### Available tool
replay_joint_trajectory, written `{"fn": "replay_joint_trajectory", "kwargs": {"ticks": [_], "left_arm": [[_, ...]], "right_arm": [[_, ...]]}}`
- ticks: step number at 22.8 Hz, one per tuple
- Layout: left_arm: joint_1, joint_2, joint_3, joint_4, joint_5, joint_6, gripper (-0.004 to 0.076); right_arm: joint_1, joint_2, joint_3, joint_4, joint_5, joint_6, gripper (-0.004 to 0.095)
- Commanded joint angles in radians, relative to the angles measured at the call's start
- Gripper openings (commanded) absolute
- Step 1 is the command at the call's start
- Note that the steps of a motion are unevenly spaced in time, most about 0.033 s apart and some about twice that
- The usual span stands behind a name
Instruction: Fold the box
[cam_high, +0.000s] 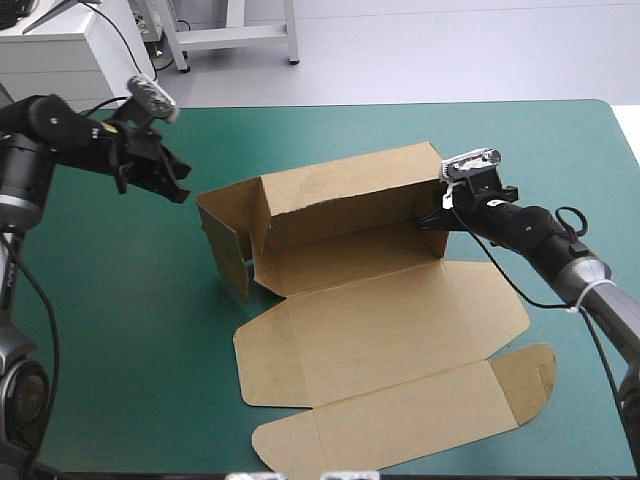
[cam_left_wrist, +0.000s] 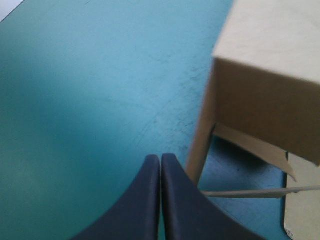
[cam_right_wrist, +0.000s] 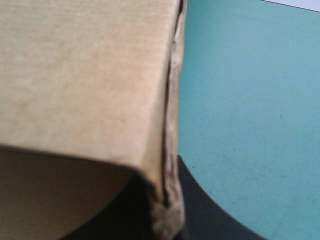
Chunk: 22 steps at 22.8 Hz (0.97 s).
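The brown box (cam_high: 345, 258) stands partly formed at mid table. Its long back wall (cam_high: 350, 185) and its left end wall (cam_high: 228, 240) are raised, while the front panels (cam_high: 380, 330) lie flat toward the near edge. My right gripper (cam_high: 432, 222) is at the back wall's right end, shut on the box. In the right wrist view the board's folded edge (cam_right_wrist: 170, 125) runs between the fingers (cam_right_wrist: 205, 205). My left gripper (cam_high: 178, 190) hovers just left of the box's left corner (cam_left_wrist: 260, 85), shut and holding nothing, its fingertips (cam_left_wrist: 161, 162) meeting over the cover.
Bare teal-green cover (cam_high: 100, 330) stretches to the left of the box and behind it up to the far edge (cam_high: 400, 104). The flat outer flap (cam_high: 400, 420) reaches almost to the table's near edge.
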<state>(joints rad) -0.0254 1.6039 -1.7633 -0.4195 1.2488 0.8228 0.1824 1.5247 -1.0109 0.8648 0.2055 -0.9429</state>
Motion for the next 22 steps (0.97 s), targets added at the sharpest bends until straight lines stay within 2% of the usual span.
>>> {"fn": "replay_joint_trajectory", "kwargs": {"ticks": [1,4,6,8,9,10,11,13,17,19,20,22], "left_arm": [[0.135,-0.045,0.009,-0.141,0.026,-0.011,-0.0008],[0.239,-0.047,0.064,-0.193,0.032,-0.011,-0.0008],[0.275,-0.047,0.120,-0.228,0.026,-0.003,-0.0008],[0.277,-0.047,0.179,-0.265,0.014,0.027,-0.0008],[0.277,-0.047,0.206,-0.272,0.001,0.027,-0.0008],[0.277,-0.047,0.215,-0.272,-0.002,0.027,-0.0008],[0.277,-0.047,0.222,-0.269,-0.010,0.027,-0.0008],[0.277,-0.047,0.222,-0.269,-0.021,0.027,-0.0008],[0.277,-0.047,0.222,-0.248,-0.008,0.027,-0.0008],[0.277,-0.047,0.222,-0.246,-0.004,0.027,-0.0008],[0.277,-0.047,0.222,-0.246,-0.004,0.027,-0.0008],[0.277,-0.047,0.222,-0.253,-0.006,0.027,-0.0008]], "right_arm": [[-0.009,-0.028,-0.022,-0.056,0.004,0.046,-0.0019],[-0.009,-0.028,-0.024,-0.064,0.009,0.072,-0.0019],[-0.010,-0.028,-0.045,-0.130,0.046,0.100,-0.0019],[-0.032,-0.025,-0.106,-0.244,0.143,0.266,-0.0019],[-0.054,-0.018,-0.172,-0.347,0.241,0.410,-0.0019],[-0.064,-0.013,-0.215,-0.405,0.310,0.487,-0.0019],[-0.074,0.000,-0.306,-0.500,0.444,0.609,-0.0018],[-0.074,0.016,-0.427,-0.593,0.588,0.746,-0.0015],[-0.074,0.040,-0.571,-0.592,0.747,0.793,-0.0014],[-0.074,0.065,-0.652,-0.592,0.846,0.834,-0.0010],[-0.068,0.089,-0.705,-0.588,0.938,0.844,-0.0010],[-0.056,0.115,-0.748,-0.608,1.028,0.844,-0.0010]]}}
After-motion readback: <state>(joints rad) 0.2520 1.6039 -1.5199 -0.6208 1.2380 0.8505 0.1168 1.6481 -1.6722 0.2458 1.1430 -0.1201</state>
